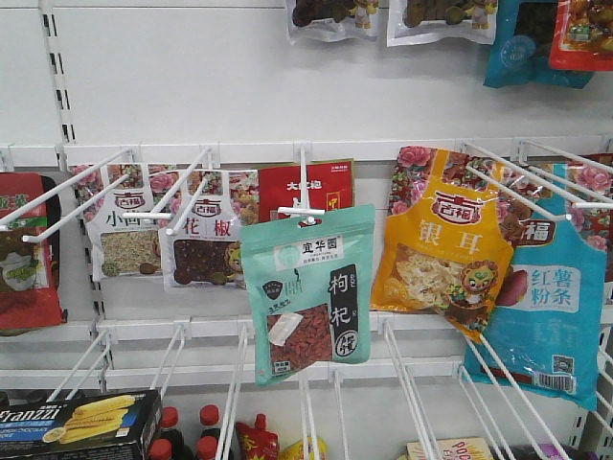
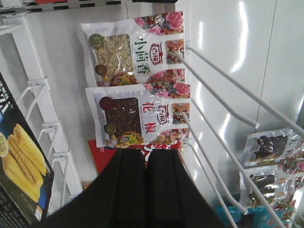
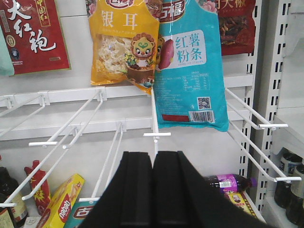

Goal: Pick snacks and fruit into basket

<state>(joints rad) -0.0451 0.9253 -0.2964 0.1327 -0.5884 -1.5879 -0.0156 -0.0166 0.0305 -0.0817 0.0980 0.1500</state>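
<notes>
- Black-and-blue "Franzzi" box (image 1: 77,422), printed with yellow biscuits, sits low at the far left of the shelf wall. In the left wrist view it lies off to the left of the left claw (image 2: 146,154), apart from it.
- The left claw is narrow: its two black fingers press together with only a thin seam between them, and they hold nothing.
- A white fennel pouch (image 2: 128,47) and a white peppercorn pouch (image 2: 137,116) hang on wire hooks (image 2: 223,85) straight ahead of the left claw. The peppercorn pouch is the nearer, just past the fingertips.
- A red tea pouch (image 1: 311,187) hangs against the back panel.
- The mint-green pouch (image 1: 308,292), with a red-berry window and a black vertical label, hangs from the front end of the centre hook, in front of the red tea pouch. In the right wrist view only its edge shows, high and far to the left of the right claw (image 3: 153,156), well apart.
- A yellow box (image 3: 61,204) lies below and to the left of the right claw.
- The right claw is also narrow, its fingers closed on each other and empty.
- An orange pouch (image 3: 126,42) hangs ahead of and above the right claw, slightly left. A blue-teal pouch (image 3: 190,71) hangs slightly right, and the orange one overlaps its edge.
- A purple-labelled bottle (image 3: 228,182) lies on its side just right of the right claw.
</notes>
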